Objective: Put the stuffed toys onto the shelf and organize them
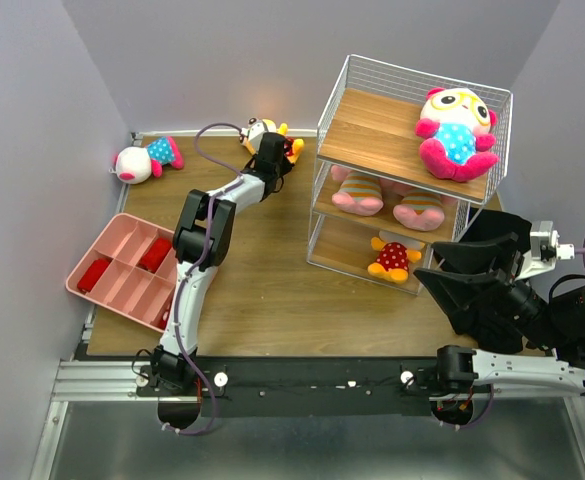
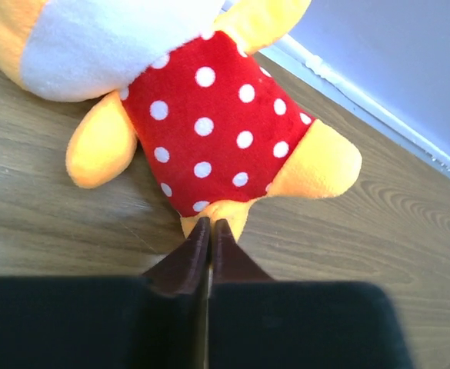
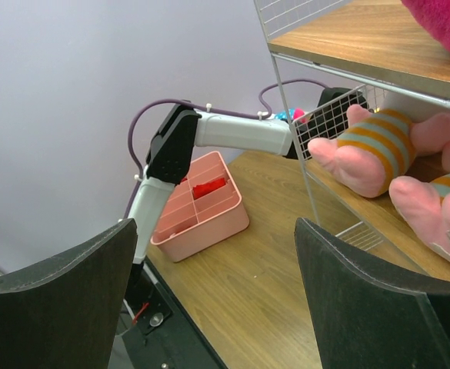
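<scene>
A: Left arm status?
B: I've got it stretched from its base to the far edge of the table. The elbow is raised mid-table and the wrist is angled down at the yellow plush in red dots. That toy lies on the wood just left of the shelf, by the back wall.
A: Pincer?
B: My left gripper is clenched, jaws almost touching, nipping the plush's bottom yellow nub.
A: Right side?
B: Arm folded at the table's right edge, beside the shelf. My right gripper is released, fingers wide, nothing between them.
A: Other toys?
B: Top tier: white-faced plush. Middle: two striped pigs. Bottom: second yellow plush. The other white-faced plush is on the table in the far-left corner, beyond the pink tray.
</scene>
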Available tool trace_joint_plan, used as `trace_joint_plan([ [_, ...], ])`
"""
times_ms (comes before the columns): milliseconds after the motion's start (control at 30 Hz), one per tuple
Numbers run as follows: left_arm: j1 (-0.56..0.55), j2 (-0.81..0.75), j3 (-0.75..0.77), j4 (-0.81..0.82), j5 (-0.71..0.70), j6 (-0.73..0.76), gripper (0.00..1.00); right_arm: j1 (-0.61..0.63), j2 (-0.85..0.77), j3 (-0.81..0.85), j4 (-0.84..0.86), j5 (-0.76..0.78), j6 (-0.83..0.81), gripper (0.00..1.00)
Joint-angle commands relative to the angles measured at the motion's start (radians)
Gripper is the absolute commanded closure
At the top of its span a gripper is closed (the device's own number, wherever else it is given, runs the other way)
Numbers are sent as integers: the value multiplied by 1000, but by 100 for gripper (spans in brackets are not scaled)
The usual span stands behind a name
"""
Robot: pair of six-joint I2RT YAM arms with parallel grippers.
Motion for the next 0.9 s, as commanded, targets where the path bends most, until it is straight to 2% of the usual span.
trace_joint_plan([
  [0, 12, -61, -51, -17, -27, 52, 100, 2, -13, 0, -8, 37, -6, 10],
  [133, 12, -169, -148, -29, -47, 113, 100, 2, -7, 11, -11, 27, 1, 10],
  [267, 12, -310, -282, -109, -77, 184, 100, 1, -1, 15, -27, 40, 14, 10],
  [333, 12, -412, -348, -121, -91, 215, 100, 2, -1, 14, -25, 41, 15, 10],
  [533, 9, -666, -560, -328, -102, 288, 100, 2, 2, 37, -70, 14, 52, 10],
  [600, 0, -791, -695, -342, -67, 299, 100, 2, 1, 43, -76, -3, 66, 10],
  [667, -31, -877, -820, -360, -38, 319, 100, 2, -2, 41, -73, -17, 67, 10],
  [733, -60, -1000, -882, -394, -36, 337, 100, 2, -2, 43, -71, -20, 69, 10],
  [867, -237, -1205, -999, -517, -90, 351, 100, 2, 8, 58, -71, -32, 66, 10],
])
